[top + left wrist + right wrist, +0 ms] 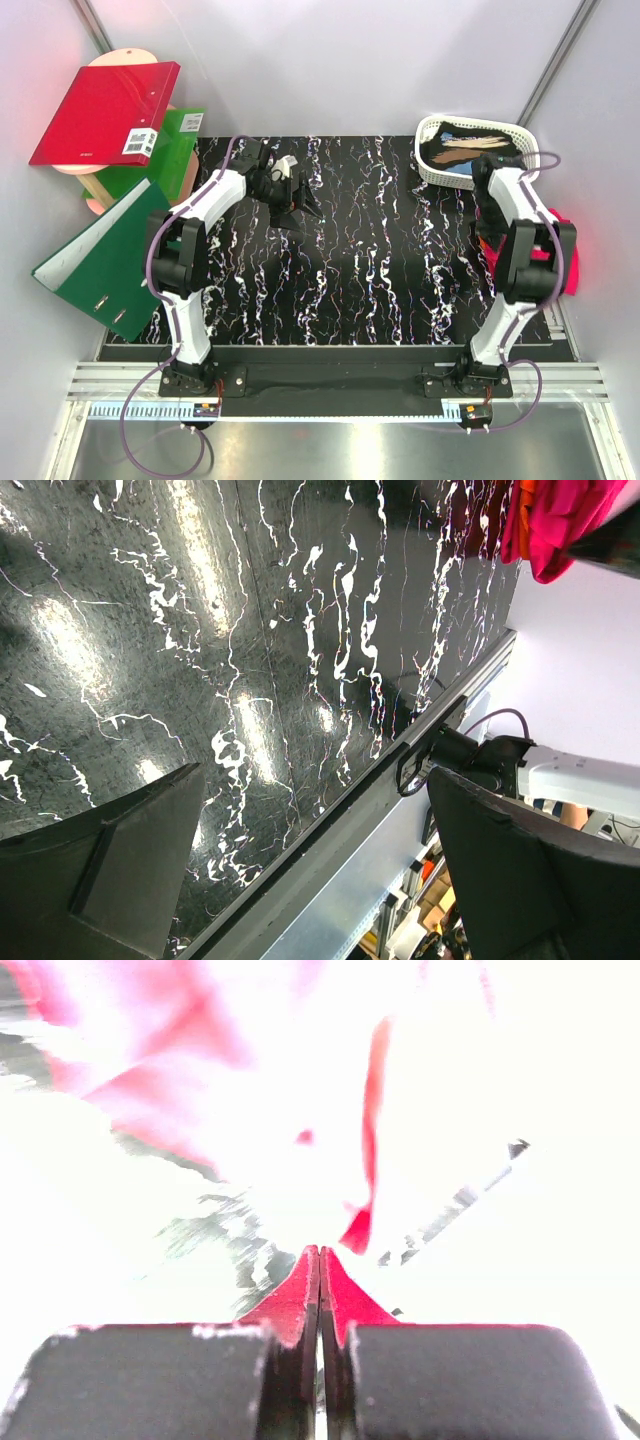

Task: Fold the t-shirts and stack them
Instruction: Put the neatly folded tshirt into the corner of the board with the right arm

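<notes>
A magenta-pink t-shirt (568,250) lies bunched at the table's right edge, mostly hidden behind my right arm (520,225). In the left wrist view the same pink t-shirt (560,520) shows at the top right, with a sliver of orange t-shirt (524,494) beside it. My right gripper (320,1252) is shut; its view is washed out, with pink cloth blurred beyond the tips. I cannot make out any cloth between the jaws. My left gripper (297,210) hangs open over the middle part of the mat, and nothing sits between the left gripper's (315,780) fingers.
A red ring binder (105,112) and a green binder (100,255) lean at the left, off the black marbled mat (360,270). A white basket (432,135) holding small items stands at the back right. Grey walls close in on both sides.
</notes>
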Motion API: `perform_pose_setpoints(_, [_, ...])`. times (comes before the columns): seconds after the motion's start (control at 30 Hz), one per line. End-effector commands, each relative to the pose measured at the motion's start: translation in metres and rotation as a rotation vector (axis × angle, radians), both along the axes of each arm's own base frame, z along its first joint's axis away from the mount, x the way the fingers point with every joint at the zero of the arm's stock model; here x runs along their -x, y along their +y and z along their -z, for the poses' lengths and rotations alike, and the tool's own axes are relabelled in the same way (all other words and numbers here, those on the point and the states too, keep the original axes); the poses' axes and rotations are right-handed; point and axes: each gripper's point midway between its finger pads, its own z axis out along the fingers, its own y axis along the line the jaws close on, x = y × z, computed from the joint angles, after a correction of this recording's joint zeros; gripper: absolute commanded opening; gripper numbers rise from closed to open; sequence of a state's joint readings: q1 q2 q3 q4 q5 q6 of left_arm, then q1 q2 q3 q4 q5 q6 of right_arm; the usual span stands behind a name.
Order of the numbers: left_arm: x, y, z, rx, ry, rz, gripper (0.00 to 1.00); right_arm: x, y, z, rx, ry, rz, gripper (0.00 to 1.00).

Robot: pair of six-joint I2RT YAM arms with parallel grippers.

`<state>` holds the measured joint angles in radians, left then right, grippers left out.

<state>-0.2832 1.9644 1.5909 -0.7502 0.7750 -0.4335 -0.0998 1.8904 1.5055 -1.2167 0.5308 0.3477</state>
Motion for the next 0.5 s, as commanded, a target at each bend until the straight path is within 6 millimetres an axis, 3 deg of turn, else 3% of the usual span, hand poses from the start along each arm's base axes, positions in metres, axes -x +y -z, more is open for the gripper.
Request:
perform_pose_setpoints(0.0, [-0.003, -0.004, -0.021, 0.042, -0.072, 0.024, 0.99, -0.014, 0.055, -0.049, -0.237, -0.195, -0.084, 0.0])
perform_pose_setpoints(0.1, [-0.002, -0.004, -0.02, 0.042, -0.071, 0.027, 0.99, -0.024, 0.079, -0.06, -0.368, -0.287, -0.131, 0.01])
perform_pose_setpoints(0.13, [-0.003, -0.002, -0.02, 0.035, -0.076, 0.022, 0.99, -0.027, 0.087, -0.061, -0.41, -0.312, -0.153, 0.1])
perform_pose_setpoints(0.17, [-0.004, -0.001, -0.019, 0.025, -0.086, 0.018, 0.99, -0.041, 0.101, -0.067, -0.486, -0.385, -0.193, 0.22])
perform_pose_setpoints(0.23, [-0.005, 0.001, -0.02, 0.013, -0.102, 0.016, 0.99, -0.052, 0.119, -0.08, -0.569, -0.473, -0.248, 0.56])
perform_pose_setpoints(0.27, [-0.007, 0.001, -0.024, 0.014, -0.119, 0.02, 0.99, -0.067, 0.129, -0.091, -0.611, -0.552, -0.286, 0.85])
perform_pose_setpoints(0.3, [-0.008, 0.001, -0.026, 0.011, -0.13, 0.018, 0.99, -0.071, 0.141, -0.103, -0.628, -0.603, -0.329, 0.93])
perform_pose_setpoints(0.37, [-0.007, 0.0, -0.031, 0.027, -0.161, 0.033, 0.99, -0.09, 0.146, -0.119, -0.618, -0.716, -0.378, 1.0])
perform_pose_setpoints(0.43, [-0.01, -0.001, -0.039, 0.042, -0.2, 0.035, 0.99, -0.095, 0.166, -0.139, -0.614, -0.793, -0.472, 0.99])
perform_pose_setpoints(0.47, [-0.012, 0.001, -0.04, 0.028, -0.212, 0.025, 0.99, -0.107, 0.168, -0.152, -0.591, -0.87, -0.516, 1.0])
